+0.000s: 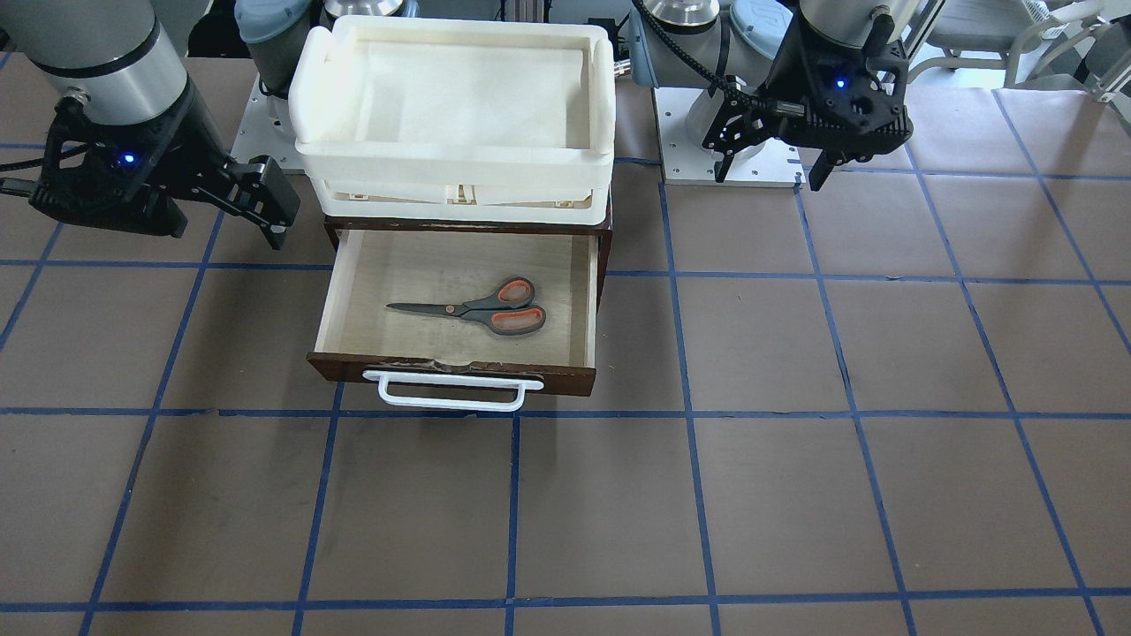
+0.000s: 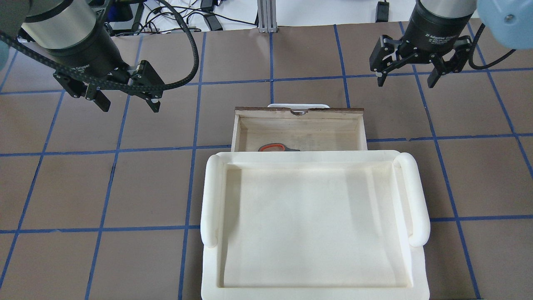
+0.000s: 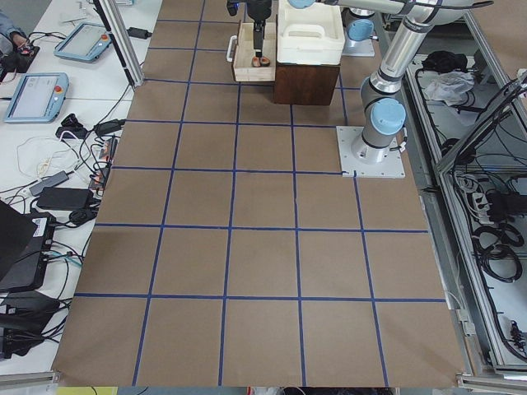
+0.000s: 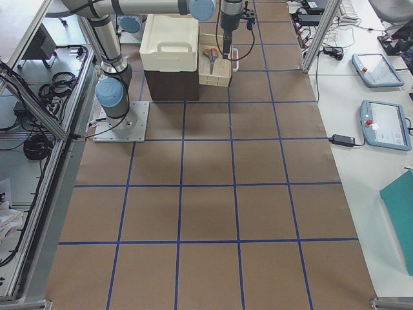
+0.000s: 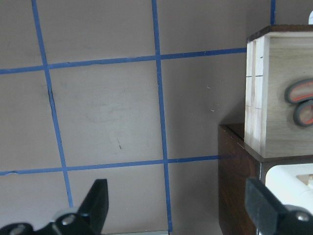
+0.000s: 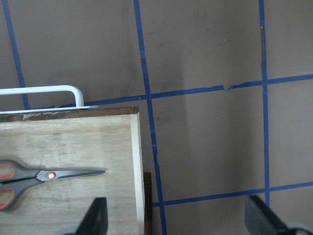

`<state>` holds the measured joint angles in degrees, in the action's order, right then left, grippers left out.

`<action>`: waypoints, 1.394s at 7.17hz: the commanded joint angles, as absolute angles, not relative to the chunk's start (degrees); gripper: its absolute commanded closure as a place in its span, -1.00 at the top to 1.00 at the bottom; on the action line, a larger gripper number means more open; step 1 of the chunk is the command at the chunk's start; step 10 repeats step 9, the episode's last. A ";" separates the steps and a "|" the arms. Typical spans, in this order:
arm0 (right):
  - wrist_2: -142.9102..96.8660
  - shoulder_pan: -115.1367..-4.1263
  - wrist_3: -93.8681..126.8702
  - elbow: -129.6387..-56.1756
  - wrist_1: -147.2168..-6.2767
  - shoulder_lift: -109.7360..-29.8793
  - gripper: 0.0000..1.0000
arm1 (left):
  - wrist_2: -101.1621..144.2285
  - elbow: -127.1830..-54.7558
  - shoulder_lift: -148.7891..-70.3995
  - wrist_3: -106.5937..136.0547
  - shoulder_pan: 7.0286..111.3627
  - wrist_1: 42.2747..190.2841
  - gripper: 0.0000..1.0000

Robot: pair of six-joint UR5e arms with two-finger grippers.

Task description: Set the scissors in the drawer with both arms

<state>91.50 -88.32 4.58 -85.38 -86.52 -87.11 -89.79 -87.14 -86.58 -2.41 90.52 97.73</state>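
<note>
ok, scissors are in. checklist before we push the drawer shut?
1. Scissors lying flat in the drawer, nothing over its walls: ok.
2. Left gripper open, empty, off to the drawer's side: ok.
3. Right gripper open, empty, off to the other side: ok.
4. White bar handle unobstructed: ok.
5. Scissors' clearance under the cabinet once the drawer slides in: cannot tell.

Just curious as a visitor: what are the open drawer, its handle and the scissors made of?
The shallow drawer looks wooden: pale grained plywood inside, dark-brown front. Its white bar handle seems matte plastic. The small scissors have silvery, probably steel blades and grey plastic-looking handles lined orange-red.
</note>
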 commanded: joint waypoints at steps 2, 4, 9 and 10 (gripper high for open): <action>91.58 -88.24 4.57 -85.43 -86.48 -87.10 1.00 | -89.47 -87.27 -86.92 -0.26 90.35 91.71 1.00; 91.50 -88.24 3.96 -85.43 -87.10 -87.01 1.00 | -89.65 -87.28 -87.01 -0.88 90.44 91.84 1.00; 90.36 -88.07 4.66 -85.34 -87.36 -88.24 1.00 | -89.65 -87.28 -87.19 -1.14 90.35 91.76 1.00; 90.36 -88.07 4.66 -85.34 -87.36 -88.24 1.00 | -89.65 -87.28 -87.19 -1.14 90.35 91.76 1.00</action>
